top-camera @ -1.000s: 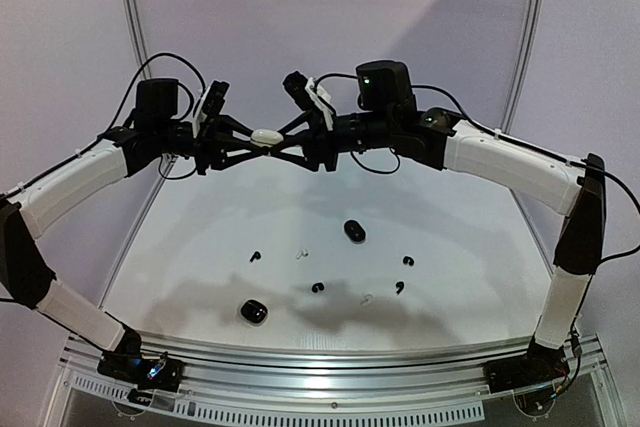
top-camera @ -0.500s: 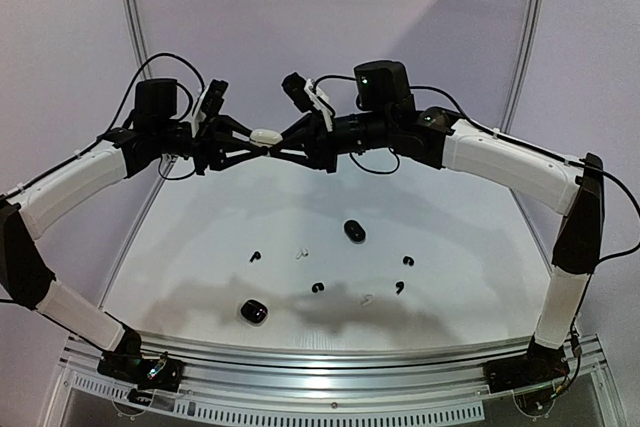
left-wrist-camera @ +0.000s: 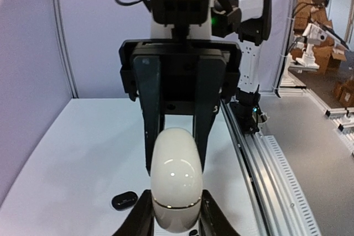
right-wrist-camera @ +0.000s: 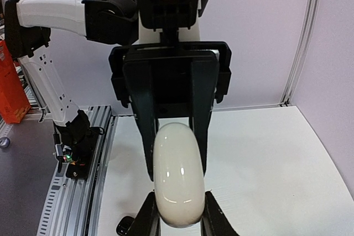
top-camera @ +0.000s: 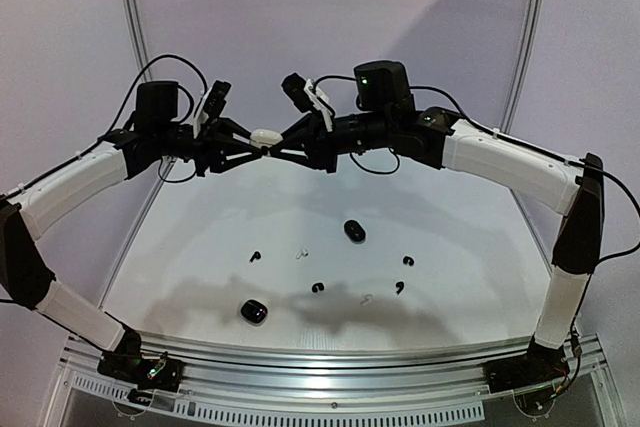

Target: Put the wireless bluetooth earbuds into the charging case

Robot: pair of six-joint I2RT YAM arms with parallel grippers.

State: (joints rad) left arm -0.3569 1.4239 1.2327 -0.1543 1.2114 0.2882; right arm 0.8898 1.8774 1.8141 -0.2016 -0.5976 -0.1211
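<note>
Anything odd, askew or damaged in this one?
Nothing looks spilled or damaged. One oddity: the white case hangs in mid-air, pinched from opposite ends by the left gripper and the right gripper at once, apparently closed, while the earbuds lie scattered on the table below.

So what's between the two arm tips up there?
A white oval case, gripped at either end by the left end effector and right end effector; the overhead view shows it.

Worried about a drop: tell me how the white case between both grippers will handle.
The white case shows glossy highlights and rounded sides, so it is probably slippery to pinch. Its hard-looking shell likely won't flex. Set down, it may rock or roll.
</note>
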